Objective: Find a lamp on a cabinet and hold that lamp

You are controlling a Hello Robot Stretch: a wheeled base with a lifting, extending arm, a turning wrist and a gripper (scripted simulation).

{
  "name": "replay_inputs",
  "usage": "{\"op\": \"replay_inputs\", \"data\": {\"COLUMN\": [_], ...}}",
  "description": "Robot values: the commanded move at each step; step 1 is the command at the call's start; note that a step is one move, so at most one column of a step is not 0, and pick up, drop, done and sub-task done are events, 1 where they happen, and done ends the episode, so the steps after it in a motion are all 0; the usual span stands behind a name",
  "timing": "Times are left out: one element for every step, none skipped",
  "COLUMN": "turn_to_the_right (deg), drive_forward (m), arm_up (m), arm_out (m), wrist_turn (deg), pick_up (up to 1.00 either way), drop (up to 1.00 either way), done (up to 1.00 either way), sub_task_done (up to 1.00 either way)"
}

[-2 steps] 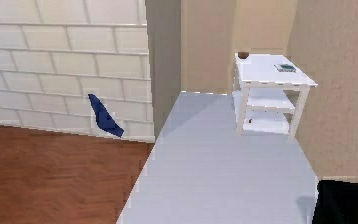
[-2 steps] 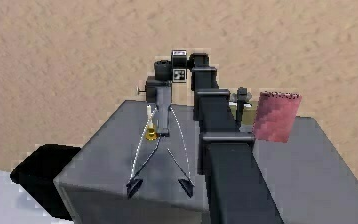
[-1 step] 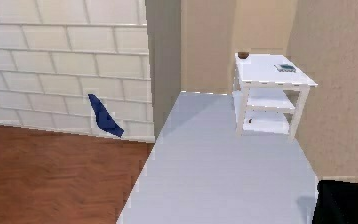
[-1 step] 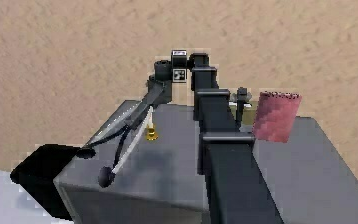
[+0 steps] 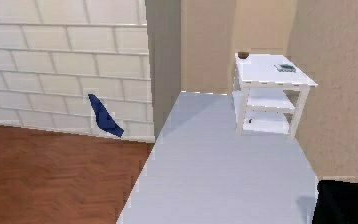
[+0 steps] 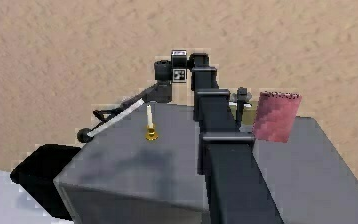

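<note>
Forward view first: a white-brick wall (image 5: 57, 60) on the left with a blue thing (image 5: 105, 116) leaning at its foot, and a white shelf unit (image 5: 272, 95) ahead with a small dark bowl-like thing (image 5: 244, 55) on its top. Over to the arm side view: the dark arm (image 6: 227, 160) runs out across a grey cabinet (image 6: 127, 180). The lamp (image 6: 122, 111) sits on the cabinet top towards the view's left. It's thin, dark and jointed, with a pale strip along it, slanting up to just below the jaws. Touching or not, I cannot tell, nor whether the jaws have hold of anything. A candle (image 6: 150, 122) in a gold holder stands near the lamp, and a pinkish-red cylinder (image 6: 277, 115) stands right of the arm.
</note>
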Motion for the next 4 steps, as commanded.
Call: {"op": "replay_inputs", "data": {"turn_to_the_right": [0.0,0.0,0.0,0.0], "drive_forward": [0.0,0.0,0.0,0.0], "arm_up": [0.0,0.0,-0.18,0.0], "arm_out": [0.0,0.0,0.0,0.0], "wrist_turn": [45.0,21.0,0.0,0.0], "pick_up": [0.0,0.0,0.0,1.0], "drop": [0.0,0.0,0.0,0.0], "done": [0.0,0.0,0.0,0.0], "sub_task_done": [0.0,0.0,0.0,0.0]}}
